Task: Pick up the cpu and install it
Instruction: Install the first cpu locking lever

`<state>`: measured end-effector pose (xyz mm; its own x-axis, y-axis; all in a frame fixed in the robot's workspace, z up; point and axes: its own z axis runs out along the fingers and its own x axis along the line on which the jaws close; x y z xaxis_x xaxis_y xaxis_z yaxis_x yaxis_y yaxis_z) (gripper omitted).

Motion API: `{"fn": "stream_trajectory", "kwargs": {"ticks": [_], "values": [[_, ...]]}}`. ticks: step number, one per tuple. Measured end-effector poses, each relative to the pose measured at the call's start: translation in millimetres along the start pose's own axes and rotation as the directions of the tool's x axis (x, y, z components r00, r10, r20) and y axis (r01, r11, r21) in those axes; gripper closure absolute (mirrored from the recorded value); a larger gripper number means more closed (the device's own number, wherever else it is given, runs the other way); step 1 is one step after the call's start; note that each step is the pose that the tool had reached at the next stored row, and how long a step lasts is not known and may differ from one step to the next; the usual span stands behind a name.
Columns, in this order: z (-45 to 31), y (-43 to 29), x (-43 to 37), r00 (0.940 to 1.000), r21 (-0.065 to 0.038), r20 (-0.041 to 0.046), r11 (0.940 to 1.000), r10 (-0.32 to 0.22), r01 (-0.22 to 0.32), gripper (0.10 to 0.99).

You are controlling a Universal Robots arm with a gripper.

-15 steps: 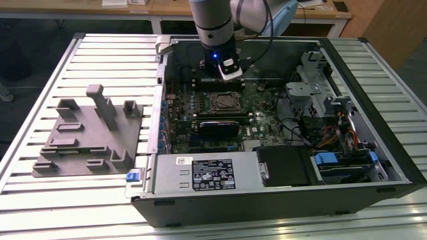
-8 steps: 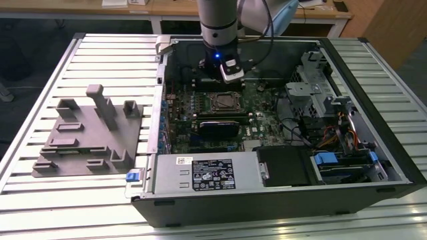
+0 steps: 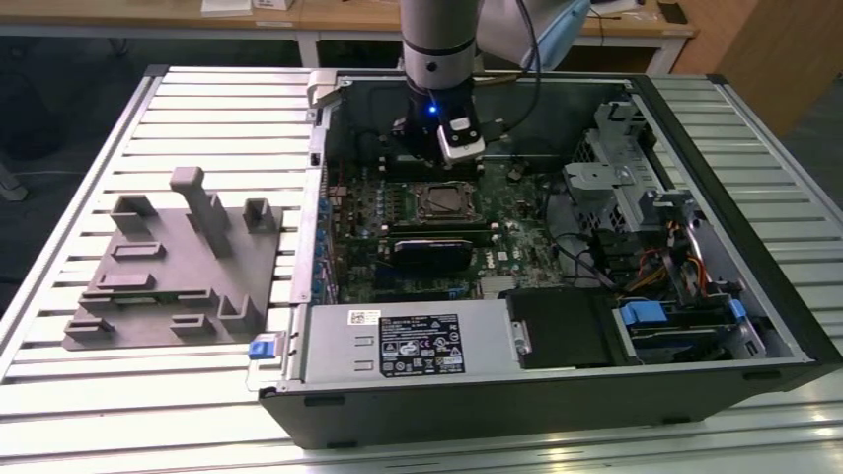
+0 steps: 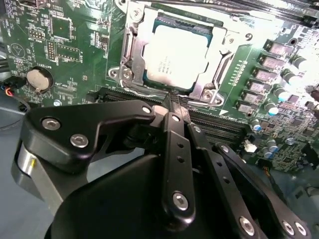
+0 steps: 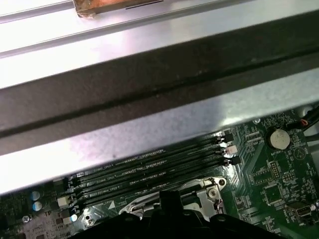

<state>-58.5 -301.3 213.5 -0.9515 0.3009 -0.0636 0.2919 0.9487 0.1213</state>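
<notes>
One cpu (image 4: pixel 172 55): pale silvery square, lying flat in the socket (image 4: pixel 130 47) on the motherboard (image 4: pixel 60 45).
One gripper (image 4: pixel 173 102): fingers pressed together, holding nothing, just above the socket's edge.
One grey fixture (image 3: pixel 178 267): on the table (image 3: pixel 79 395), beside the case (image 3: pixel 554 395).

cpu (image 4: pixel 174 56): pale silvery metal top, smooth, with a soft shine.
socket frame (image 4: pixel 130 47): bare bright metal, glossy.
motherboard (image 4: pixel 65 50): green board, slightly glossy.
hand (image 4: pixel 172 107): black plastic or coated metal links, matt, with shiny metal screws.
grey fixture (image 3: pixel 178 267): grey plastic, matt.
surface (image 3: pixel 197 118): ribbed pale metal, smooth and satin.
computer case (image 3: pixel 554 390): dark painted metal outside, matt; bare grey sheet metal inside.
</notes>
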Motion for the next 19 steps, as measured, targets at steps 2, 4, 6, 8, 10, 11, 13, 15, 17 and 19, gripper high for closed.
{"fn": "stream_trajectory", "kwargs": {"ticks": [2, 4, 6, 8, 10, 11, 13, 15, 17, 19], "values": [[0.1, 0.1, 0.0, 1.0000, 0.001, 0.0004, 1.0000, 0.000, 0.000, 0.980], [-0.1, 0.1, 0.0, 1.0000, 0.013, 0.0039, 0.9999, -0.001, 0.001, 0.980], [-0.7, 0.1, -0.1, 1.0000, 0.028, 0.0086, 0.9996, -0.003, 0.003, 0.980], [-2.1, 0.3, -0.2, 0.9999, 0.045, 0.0137, 0.9990, -0.005, 0.004, 0.980], [-3.3, 0.5, -0.3, 0.9998, 0.057, 0.0174, 0.9983, -0.006, 0.005, 0.980], [-4.0, 0.5, -0.3, 0.9998, 0.062, 0.0185, 0.9981, -0.007, 0.006, 0.980], [-5.8, 0.7, -0.4, 0.9998, 0.067, 0.0201, 0.9977, -0.008, 0.006, 0.980], [-8.7, 1.1, -0.7, 0.9998, 0.068, 0.0204, 0.9977, -0.008, 0.006, 0.980], [-11.6, 1.5, -0.8, 0.9998, 0.068, 0.0205, 0.9977, -0.008, 0.006, 0.980], [-12.9, 1.7, -1.2, 0.9998, 0.068, 0.0207, 0.9976, -0.008, 0.006, 0.980]]}}
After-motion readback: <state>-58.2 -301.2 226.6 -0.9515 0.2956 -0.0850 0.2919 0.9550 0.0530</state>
